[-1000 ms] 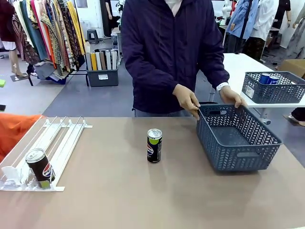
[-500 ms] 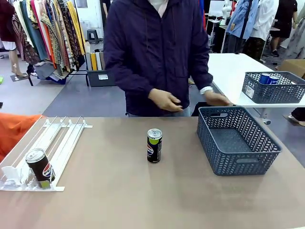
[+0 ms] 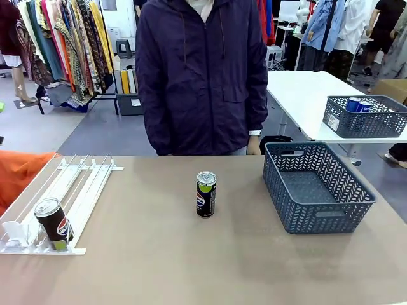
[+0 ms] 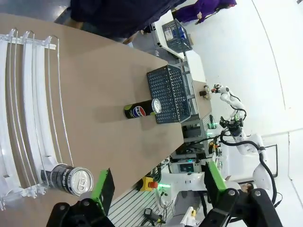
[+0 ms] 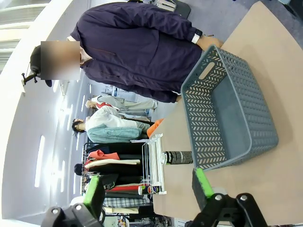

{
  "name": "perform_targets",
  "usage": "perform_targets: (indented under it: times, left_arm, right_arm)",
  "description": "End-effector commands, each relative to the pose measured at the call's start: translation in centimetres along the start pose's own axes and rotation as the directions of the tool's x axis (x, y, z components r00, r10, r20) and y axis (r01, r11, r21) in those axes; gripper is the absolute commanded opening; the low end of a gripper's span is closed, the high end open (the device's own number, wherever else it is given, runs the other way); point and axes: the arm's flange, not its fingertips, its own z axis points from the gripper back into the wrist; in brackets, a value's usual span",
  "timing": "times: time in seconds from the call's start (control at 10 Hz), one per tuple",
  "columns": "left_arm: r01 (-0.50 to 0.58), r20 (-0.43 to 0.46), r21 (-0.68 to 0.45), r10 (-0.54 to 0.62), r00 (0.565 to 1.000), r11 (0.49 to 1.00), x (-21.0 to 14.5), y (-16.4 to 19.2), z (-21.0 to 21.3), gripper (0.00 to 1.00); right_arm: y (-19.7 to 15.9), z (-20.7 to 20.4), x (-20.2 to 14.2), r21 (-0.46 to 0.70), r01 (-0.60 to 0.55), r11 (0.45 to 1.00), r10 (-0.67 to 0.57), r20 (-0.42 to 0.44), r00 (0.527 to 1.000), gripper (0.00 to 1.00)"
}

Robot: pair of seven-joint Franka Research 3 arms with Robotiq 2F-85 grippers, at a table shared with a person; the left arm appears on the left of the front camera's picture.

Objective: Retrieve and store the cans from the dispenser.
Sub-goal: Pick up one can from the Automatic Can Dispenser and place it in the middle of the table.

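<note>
Front view: Pepsi can (image 3: 53,223) at dispenser (image 3: 82,184) low end, beside stoppers (image 3: 14,232); second can (image 3: 206,194) upright mid bench (image 3: 159,260); basket (image 3: 316,190) right, empty. Left tool (image 4: 157,182), right tool (image 5: 147,187) both spread wide. Likely best: left grips dispenser can mid-body, lifts above stoppers before swinging.

A crowded clothes rack (image 3: 70,44) stands on grey floor (image 3: 95,133) far left, a white table (image 3: 299,95) right.

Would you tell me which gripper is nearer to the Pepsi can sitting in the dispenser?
Left. The left gripper hovers just off that Pepsi can at the stopper end of the dispenser; the right gripper sits by the basket, with the can far beyond it.
</note>
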Motion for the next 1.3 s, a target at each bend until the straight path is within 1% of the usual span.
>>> perform_targets:
  times: [0.0,0.1,0.2,0.3,0.4,0.5,0.6,0.7,0.8,1.0,1.1,1.2]
  left_arm:
    - [0.048,-0.099,0.300,-0.018,0.995,0.953,-0.2,-1.8,-1.8,1.00]
    - [0.174,-0.243,0.493,-0.057,0.968,0.853,-1.0,-3.9,-3.3,1.00]
    - [0.332,-0.380,0.634,-0.092,0.920,0.698,-2.5,-6.3,-5.0,1.00]
    - [0.421,-0.443,0.661,-0.130,0.887,0.621,-3.1,-7.7,-7.0,1.00]
    - [0.472,-0.503,0.689,-0.105,0.858,0.550,-3.3,-8.3,-8.8,1.00]
    - [0.514,-0.542,0.678,-0.115,0.833,0.526,-3.4,-8.7,-10.2,1.00]
    - [0.529,-0.571,0.695,-0.073,0.818,0.488,-3.6,-8.6,-11.2,1.00]
    - [0.480,-0.492,0.721,-0.120,0.863,0.500,-3.2,-9.1,-12.2,1.00]
    - [0.488,-0.525,0.687,-0.098,0.846,0.539,-4.2,-9.7,-11.3,1.00]
    - [0.488,-0.525,0.687,-0.098,0.846,0.539,-4.2,-9.7,-11.3,1.00]
    - [0.515,-0.547,0.685,-0.103,0.831,0.516,-4.0,-9.6,-12.3,1.00]
    - [0.444,-0.488,0.727,-0.061,0.871,0.524,-3.1,-7.8,-13.9,1.00]
  right_arm:
    - [0.1,-0.3,0.1,0.032,-0.026,0.999,0.025,0.013,1.000,1.00]
    - [0.1,-0.3,0.1,0.032,-0.026,0.999,0.025,0.013,1.000,1.00]
    - [0.1,-0.3,0.1,0.032,-0.026,0.999,0.025,0.013,1.000,1.00]
    - [0.1,-0.3,0.1,0.032,-0.026,0.999,0.025,0.013,1.000,1.00]
    - [0.1,-0.3,0.1,0.032,-0.026,0.999,0.025,0.013,1.000,1.00]
    - [0.1,-0.3,0.1,0.032,-0.026,0.999,0.025,0.013,1.000,1.00]
    - [0.1,-0.3,0.1,0.032,-0.026,0.999,0.025,0.013,1.000,1.00]
    - [0.1,-0.3,0.1,0.032,-0.026,0.999,0.025,0.013,1.000,1.00]
    - [0.1,-0.3,0.1,0.032,-0.026,0.999,0.025,0.013,1.000,1.00]
    - [0.1,-0.3,0.1,0.032,-0.026,0.999,0.025,0.013,1.000,1.00]
    - [0.1,-0.3,0.1,0.032,-0.026,0.999,0.025,0.013,1.000,1.00]
    - [0.1,-0.3,0.1,0.032,-0.026,0.999,0.025,0.013,1.000,1.00]
